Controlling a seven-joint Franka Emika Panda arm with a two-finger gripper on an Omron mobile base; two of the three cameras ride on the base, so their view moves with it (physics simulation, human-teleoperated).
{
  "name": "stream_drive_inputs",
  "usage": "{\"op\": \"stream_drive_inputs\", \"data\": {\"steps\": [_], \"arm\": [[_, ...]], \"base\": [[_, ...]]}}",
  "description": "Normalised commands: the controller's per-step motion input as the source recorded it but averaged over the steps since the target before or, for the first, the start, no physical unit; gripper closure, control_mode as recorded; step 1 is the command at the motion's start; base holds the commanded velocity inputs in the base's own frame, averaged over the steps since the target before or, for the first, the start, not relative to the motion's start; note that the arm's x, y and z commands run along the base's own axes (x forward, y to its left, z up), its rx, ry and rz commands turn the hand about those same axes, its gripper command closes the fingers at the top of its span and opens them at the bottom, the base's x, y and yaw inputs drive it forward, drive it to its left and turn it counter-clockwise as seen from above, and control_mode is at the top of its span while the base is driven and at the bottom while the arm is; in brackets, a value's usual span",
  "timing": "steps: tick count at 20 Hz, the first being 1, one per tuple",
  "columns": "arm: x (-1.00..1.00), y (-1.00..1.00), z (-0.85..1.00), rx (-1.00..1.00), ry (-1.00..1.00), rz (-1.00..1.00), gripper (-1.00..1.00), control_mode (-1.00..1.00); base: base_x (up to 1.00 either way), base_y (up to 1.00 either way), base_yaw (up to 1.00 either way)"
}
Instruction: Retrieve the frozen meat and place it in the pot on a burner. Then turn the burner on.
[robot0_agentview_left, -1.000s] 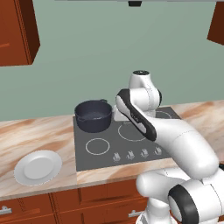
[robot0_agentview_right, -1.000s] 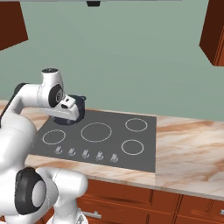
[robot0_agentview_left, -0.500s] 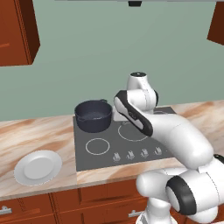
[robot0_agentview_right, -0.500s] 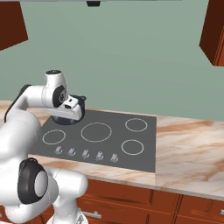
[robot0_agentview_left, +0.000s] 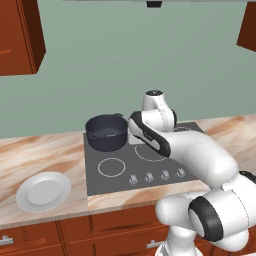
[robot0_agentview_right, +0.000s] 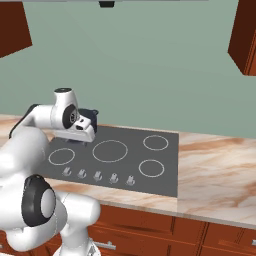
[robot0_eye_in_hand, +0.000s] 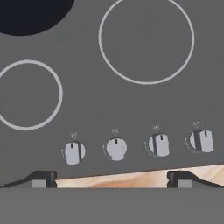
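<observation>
I see the marble counter (robot0_agentview_left: 45, 150) carrying the dark cooktop (robot0_agentview_left: 120, 172). The pot (robot0_agentview_left: 106, 132) sits on its back-left burner, and the white plate (robot0_agentview_left: 43, 191) lies on the counter to the left. My gripper (robot0_eye_in_hand: 111, 177) hangs above the cooktop, jaws wide apart and holding nothing, looking down at four silver knobs (robot0_eye_in_hand: 116, 148).
</observation>
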Motion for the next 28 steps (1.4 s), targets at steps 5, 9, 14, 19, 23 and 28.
{"op": "stream_drive_inputs", "data": {"steps": [5, 9, 14, 19, 23, 28], "arm": [[-0.03, 0.0, -0.34, 0.0, 0.0, 0.0, -1.0, -1.0], [-0.08, -0.07, -0.23, 0.0, 0.0, 0.0, -1.0, -1.0], [-0.12, -0.04, -0.19, 0.0, 0.0, 0.0, -1.0, -1.0], [-0.01, 0.0, -0.26, 0.0, 0.01, 0.0, -1.0, -1.0], [0.0, 0.0, -0.32, 0.0, 0.05, 0.0, -1.0, -1.0], [-0.02, 0.0, -0.33, 0.0, 0.04, 0.0, -1.0, -1.0]], "base": [[0.0, 0.0, 0.0], [0.0, 0.0, 0.0], [0.0, 0.0, 0.0], [0.0, 0.0, 0.0], [0.0, 0.0, 0.0], [0.0, 0.0, 0.0]]}}
